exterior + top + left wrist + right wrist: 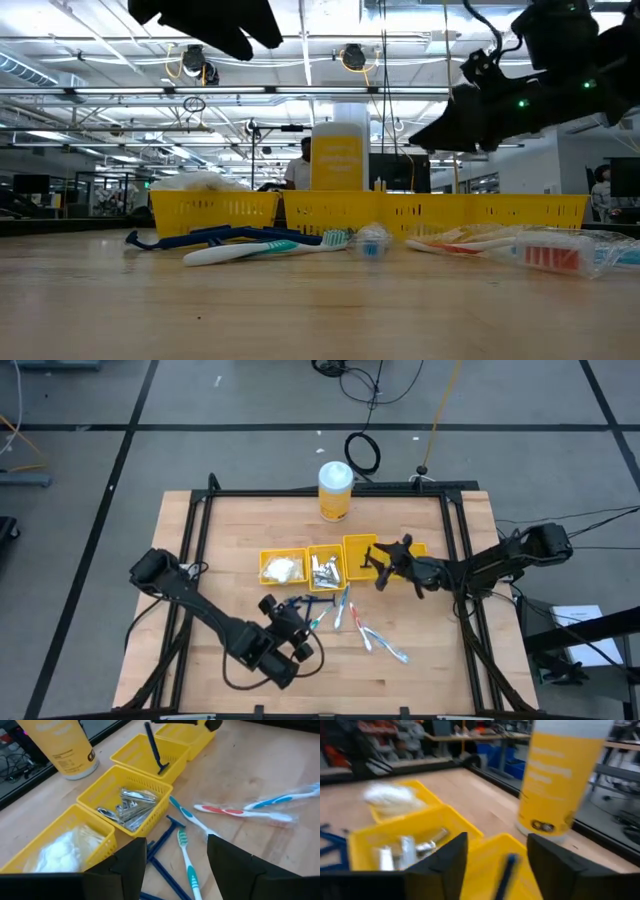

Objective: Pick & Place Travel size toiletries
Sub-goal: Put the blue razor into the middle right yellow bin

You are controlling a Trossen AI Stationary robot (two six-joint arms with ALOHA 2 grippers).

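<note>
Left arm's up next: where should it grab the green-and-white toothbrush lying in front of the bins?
Take the green-and-white toothbrush mid-handle, from straight above, fingers across its width. It lies flat on the table, and the left end effector is open nearby. Its head sits close to a blue razor.

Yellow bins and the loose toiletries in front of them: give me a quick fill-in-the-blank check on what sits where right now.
1. The bin between the white packets' bin and the third bin holds small ____ nail clippers.
2. The dark blue razor dropping from the right gripper is over the ____ bin from the white-packet end.
3. The left gripper hovers open over loose razors and ____ on the table.
4. The tall canister has a ____ lid.

Missing words: silvery; third; toothbrushes; white
</note>
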